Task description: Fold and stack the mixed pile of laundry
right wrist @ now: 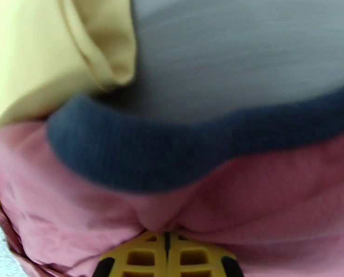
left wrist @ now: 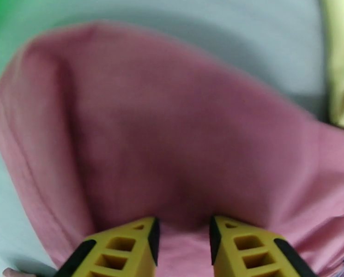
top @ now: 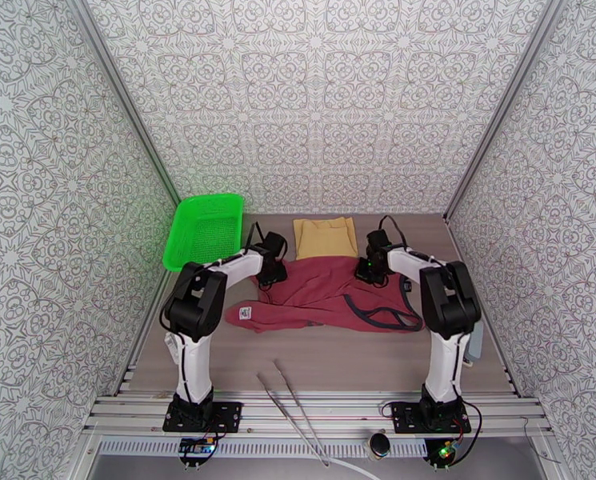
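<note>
grey-brown table (top: 338, 362), patterned walls (top: 314, 98) on three sides.
item one: maroon tank top (top: 322, 294), spread mid-table, white label (top: 244, 313) at its left end, navy trim (right wrist: 172, 153) toward the right.
item two: tan cloth (top: 325, 238), folded flat, just behind the top.
left gripper (left wrist: 182, 236): fingers narrowly apart, maroon fabric gathered into the gap (raised off the table).
right gripper (right wrist: 167, 248): fingers pressed together on a pinch of maroon fabric beside the trim.
green mesh basket (top: 206, 230): back left.
</note>
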Robot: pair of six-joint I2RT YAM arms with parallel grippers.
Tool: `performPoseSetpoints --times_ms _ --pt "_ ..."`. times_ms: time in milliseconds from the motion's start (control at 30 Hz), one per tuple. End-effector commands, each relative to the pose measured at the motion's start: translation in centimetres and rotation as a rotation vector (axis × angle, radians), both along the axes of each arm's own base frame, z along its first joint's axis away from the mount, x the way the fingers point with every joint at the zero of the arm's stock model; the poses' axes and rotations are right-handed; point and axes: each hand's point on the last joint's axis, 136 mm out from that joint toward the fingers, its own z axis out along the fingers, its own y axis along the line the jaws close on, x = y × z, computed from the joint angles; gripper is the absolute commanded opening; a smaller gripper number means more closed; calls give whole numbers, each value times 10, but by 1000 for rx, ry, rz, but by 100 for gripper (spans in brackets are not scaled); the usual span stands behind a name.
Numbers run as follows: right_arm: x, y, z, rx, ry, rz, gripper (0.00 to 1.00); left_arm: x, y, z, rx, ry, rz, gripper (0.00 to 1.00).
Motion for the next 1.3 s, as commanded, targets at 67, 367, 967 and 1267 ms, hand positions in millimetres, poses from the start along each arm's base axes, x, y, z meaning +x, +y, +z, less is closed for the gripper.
performPoseSetpoints --times_ms 67,367,967,1267 --pt "22 1 -17 -26 36 -70 0 16 18 -26 16 47 36 36" --pt "46 1 -21 -49 42 -114 0 41 35 -59 45 111 38 35" --pt "6 -6 77 -87 -125 57 37 44 30 88 -5 -147 -7 68" --pt "-97 -43 60 -167 -53 -8 45 -6 26 148 -30 -233 -36 72"
